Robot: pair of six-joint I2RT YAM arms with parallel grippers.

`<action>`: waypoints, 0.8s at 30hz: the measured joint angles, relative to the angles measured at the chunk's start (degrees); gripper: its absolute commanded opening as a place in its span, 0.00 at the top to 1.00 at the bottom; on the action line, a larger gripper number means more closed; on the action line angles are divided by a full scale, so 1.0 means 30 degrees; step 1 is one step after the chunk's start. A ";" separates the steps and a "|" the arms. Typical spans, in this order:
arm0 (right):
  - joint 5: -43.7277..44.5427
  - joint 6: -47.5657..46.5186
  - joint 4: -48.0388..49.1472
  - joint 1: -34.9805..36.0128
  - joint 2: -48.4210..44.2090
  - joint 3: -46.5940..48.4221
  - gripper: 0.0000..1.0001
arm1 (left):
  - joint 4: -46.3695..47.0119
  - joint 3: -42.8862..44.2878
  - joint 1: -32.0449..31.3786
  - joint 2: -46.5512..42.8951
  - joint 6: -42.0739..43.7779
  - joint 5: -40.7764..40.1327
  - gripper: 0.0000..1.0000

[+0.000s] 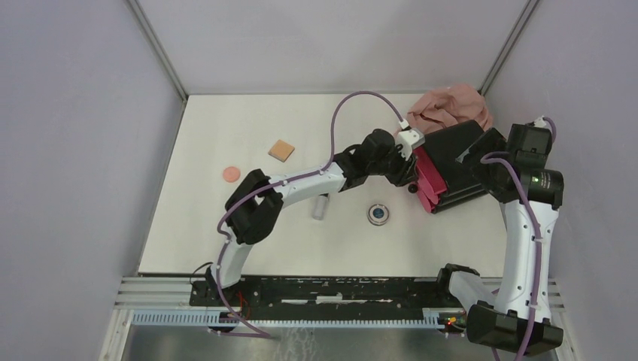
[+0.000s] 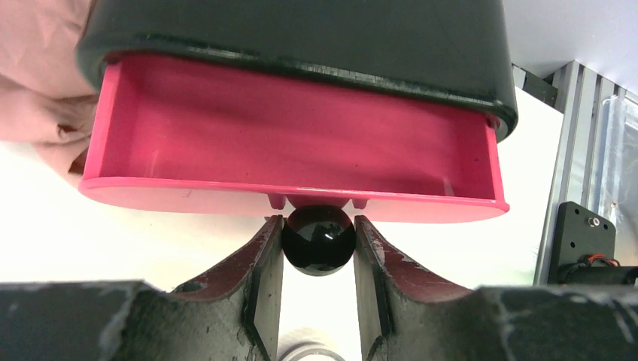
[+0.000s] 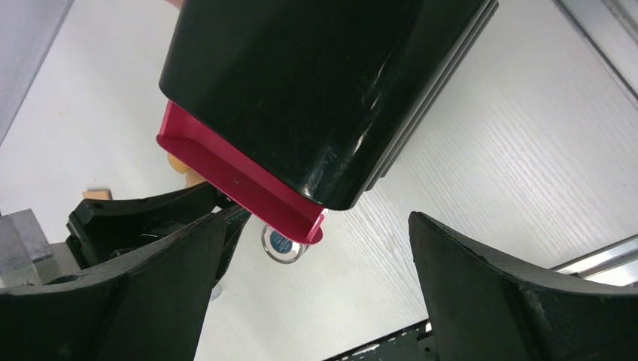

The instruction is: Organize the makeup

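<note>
The vial (image 1: 321,205) and silver compact (image 1: 378,214) lie near the black box (image 1: 463,150), with the tan pad (image 1: 281,150) and salmon puff (image 1: 231,174) farther left. My left gripper (image 2: 317,226) pinches the open magenta drawer's (image 2: 286,150) black knob (image 2: 317,241). My right gripper (image 3: 316,226) gapes wide at the box, gripping nothing.

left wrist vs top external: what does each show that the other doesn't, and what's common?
Left wrist only: the inside of the magenta drawer, with nothing visible in it, and the left claw pressed against both sides of the drawer's black knob.

Top external only: the tan square pad and round salmon puff, lying loose on the table.

Both: the black box, its pulled-out drawer, the pinkish cloth beside it, and the round silver compact.
</note>
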 measured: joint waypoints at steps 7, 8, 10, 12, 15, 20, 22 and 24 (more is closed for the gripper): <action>-0.0685 0.0015 0.0080 0.0000 -0.0036 -0.0663 0.01 | 0.0051 -0.1574 0.0000 -0.1158 0.0007 -0.0277 0.97; -0.0692 0.0015 0.0087 0.0000 -0.0066 -0.0663 0.01 | 0.0051 -0.1719 0.0000 -0.1260 0.0007 -0.0306 0.97; -0.0685 0.0007 0.0095 0.0000 -0.0197 -0.0663 0.01 | 0.0036 -0.2157 0.0000 -0.1559 0.0007 -0.0364 0.97; -0.0634 0.0007 0.0087 0.0000 -0.0357 -0.0663 0.01 | 0.0000 -0.2448 -0.0007 -0.1741 0.0058 -0.0379 0.97; -0.0612 -0.0015 0.0080 0.0000 -0.0532 -0.0663 0.01 | -0.0138 -0.2521 0.0000 -0.1836 0.0240 -0.0379 0.97; -0.0393 -0.0095 0.0036 0.0000 -0.0648 -0.0663 0.01 | -0.0058 -0.3796 -0.0007 -0.2725 0.0372 -0.0699 0.97; -0.0379 -0.0102 0.0036 0.0000 -0.0656 -0.0663 0.01 | 0.0036 -0.4554 -0.0015 -0.3213 0.0379 -0.0874 0.97; -0.0379 -0.0117 0.0036 0.0000 -0.0663 -0.0663 0.01 | 0.0095 -0.5107 -0.0015 -0.3606 0.0379 -0.1035 0.97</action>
